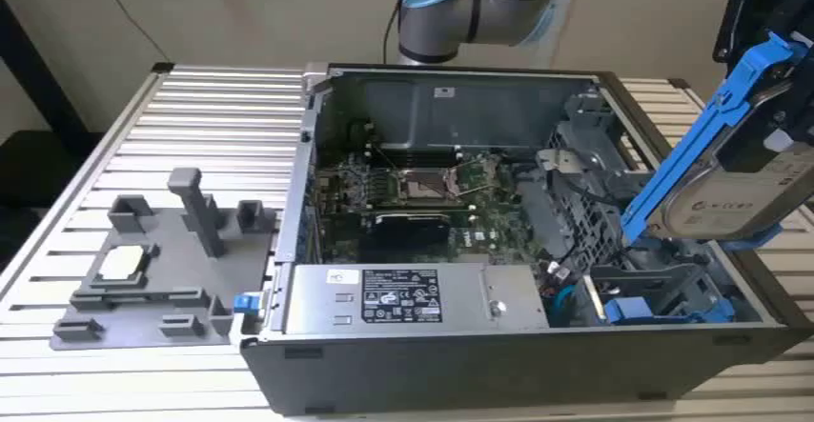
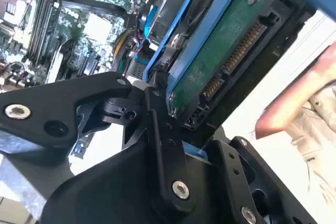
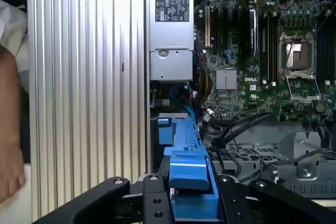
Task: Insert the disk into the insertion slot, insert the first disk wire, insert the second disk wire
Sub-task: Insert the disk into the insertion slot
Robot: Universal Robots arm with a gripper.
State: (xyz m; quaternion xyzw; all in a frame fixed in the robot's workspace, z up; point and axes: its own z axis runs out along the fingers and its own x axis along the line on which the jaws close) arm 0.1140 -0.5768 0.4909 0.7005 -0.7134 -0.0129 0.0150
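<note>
Presently we find the gripper [image 3: 190, 203] pinching the disk [image 1: 748, 189], held tilted at the exterior view's right above the open case [image 1: 509, 365]; we judge its tilt could jam it against the drive bay [image 1: 655, 284].

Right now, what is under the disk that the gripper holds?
Below the tilted disk sits the grey drive cage with another blue carrier inside. The cage's walls hide the rest of its interior.
</note>
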